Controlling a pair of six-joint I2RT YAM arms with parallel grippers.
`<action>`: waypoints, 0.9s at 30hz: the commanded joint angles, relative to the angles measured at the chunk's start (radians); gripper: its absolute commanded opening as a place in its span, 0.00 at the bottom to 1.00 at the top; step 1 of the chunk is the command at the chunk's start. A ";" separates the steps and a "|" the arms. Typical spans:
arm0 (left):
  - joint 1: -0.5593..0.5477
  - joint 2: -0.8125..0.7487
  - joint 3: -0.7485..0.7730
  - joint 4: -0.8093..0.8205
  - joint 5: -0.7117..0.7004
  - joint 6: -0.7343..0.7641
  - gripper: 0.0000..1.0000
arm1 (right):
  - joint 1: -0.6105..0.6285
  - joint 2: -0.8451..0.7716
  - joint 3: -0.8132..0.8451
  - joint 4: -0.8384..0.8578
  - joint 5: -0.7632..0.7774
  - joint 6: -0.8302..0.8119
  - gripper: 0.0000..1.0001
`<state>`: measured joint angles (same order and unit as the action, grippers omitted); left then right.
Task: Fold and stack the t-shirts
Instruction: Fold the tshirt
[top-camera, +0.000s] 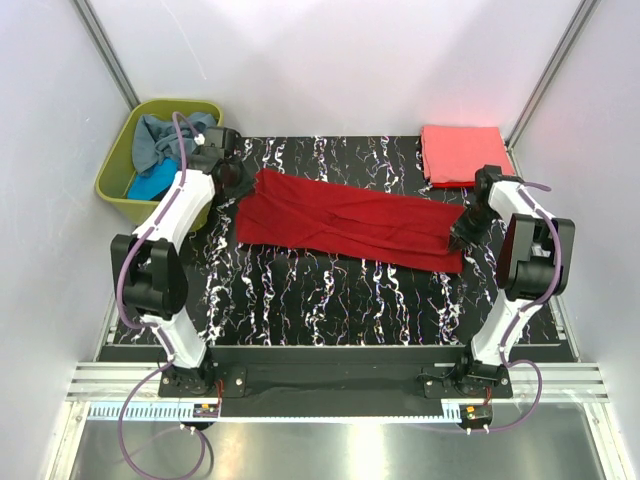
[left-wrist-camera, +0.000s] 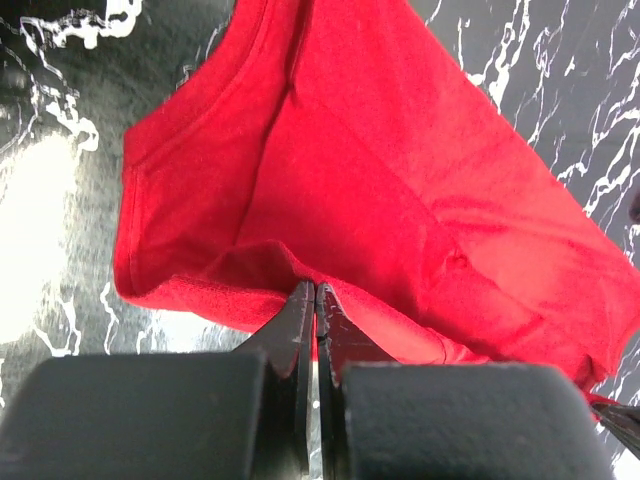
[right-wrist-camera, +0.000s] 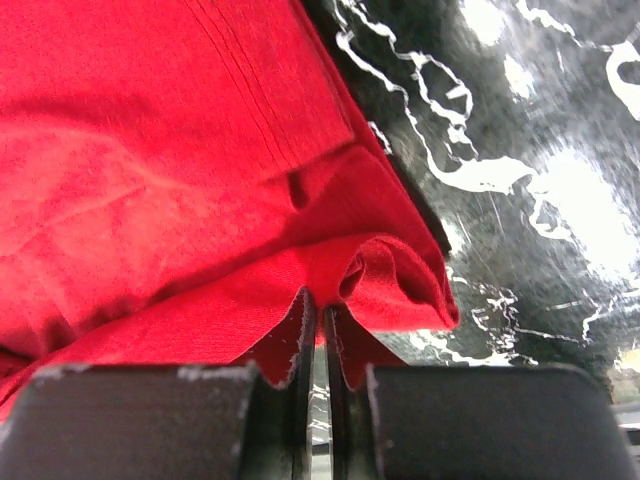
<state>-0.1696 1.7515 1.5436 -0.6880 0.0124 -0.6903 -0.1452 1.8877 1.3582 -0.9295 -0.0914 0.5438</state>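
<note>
Spanning most of the black marbled table (top-camera: 330, 300) as a long, lengthwise-folded band: dark red t-shirt (top-camera: 350, 220), slanting from far left to nearer right. At the far-left corner, olive-green basket (top-camera: 115, 185), holding a crumpled grey-blue shirt (top-camera: 160, 135) above a turquoise shirt (top-camera: 152, 183). At the far-right corner, coral-pink shirt (top-camera: 463, 153), folded square, lying apart from the red one. Pinched onto the red cloth's left end, left gripper (left-wrist-camera: 316, 295), jaws pressed together with the edge between. Likewise at the right end, right gripper (right-wrist-camera: 320, 305), clamped tight on a bunched fold.
</note>
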 joint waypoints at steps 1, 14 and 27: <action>0.013 0.020 0.070 0.031 -0.034 -0.006 0.00 | -0.007 0.022 0.061 -0.015 -0.019 -0.027 0.06; 0.015 0.138 0.147 0.031 0.011 -0.006 0.00 | -0.037 0.106 0.145 -0.020 -0.021 -0.038 0.06; 0.013 0.207 0.216 0.033 0.015 -0.002 0.00 | -0.045 0.171 0.217 -0.029 -0.030 -0.034 0.06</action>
<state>-0.1642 1.9434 1.7012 -0.6876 0.0212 -0.6922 -0.1791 2.0491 1.5341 -0.9428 -0.1181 0.5232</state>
